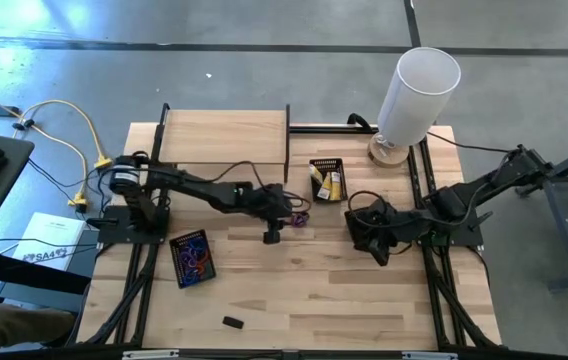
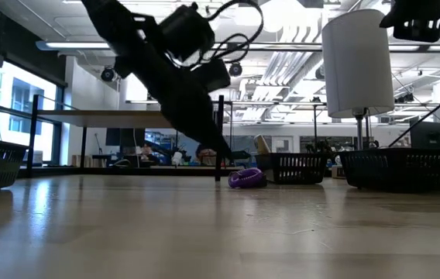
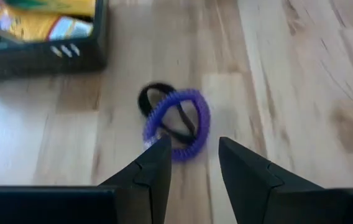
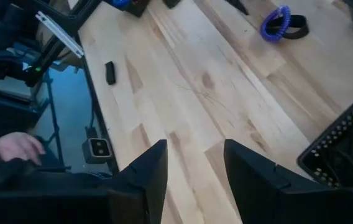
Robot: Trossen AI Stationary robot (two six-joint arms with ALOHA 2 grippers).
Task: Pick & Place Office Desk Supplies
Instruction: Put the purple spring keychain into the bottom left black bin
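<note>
A purple coiled loop [image 3: 178, 124] lies flat on the wooden table, over a thin black loop [image 3: 155, 96]; both also show in the high view [image 1: 299, 218]. My left gripper [image 3: 195, 155] is open, reaching down right before the purple loop [image 2: 247, 178], one finger on either side of its near edge. Yellow packets [image 1: 326, 180] sit in a small black mesh tray [image 1: 314, 163]. Coloured loops [image 1: 194, 255] lie in a second tray. A small black block [image 1: 232, 322] rests on the table near its near edge. My right gripper [image 4: 192, 165] is open above bare table on the right. My left gripper comes slanting down at the purple loop, and one fingertip [image 3: 161, 149] stands at the loop's near edge [image 3: 167, 144]. Whether it touches the loop I cannot tell. The loop lies flat on the table.
A tall white cylinder [image 1: 419, 90] stands at the far right corner. A wooden shelf [image 1: 224, 135] sits along the far edge. A large mesh basket [image 2: 406, 167] is on the right. A person's hand [image 4: 15, 146] shows beyond the table's near edge. Bare wood lies between the grippers.
</note>
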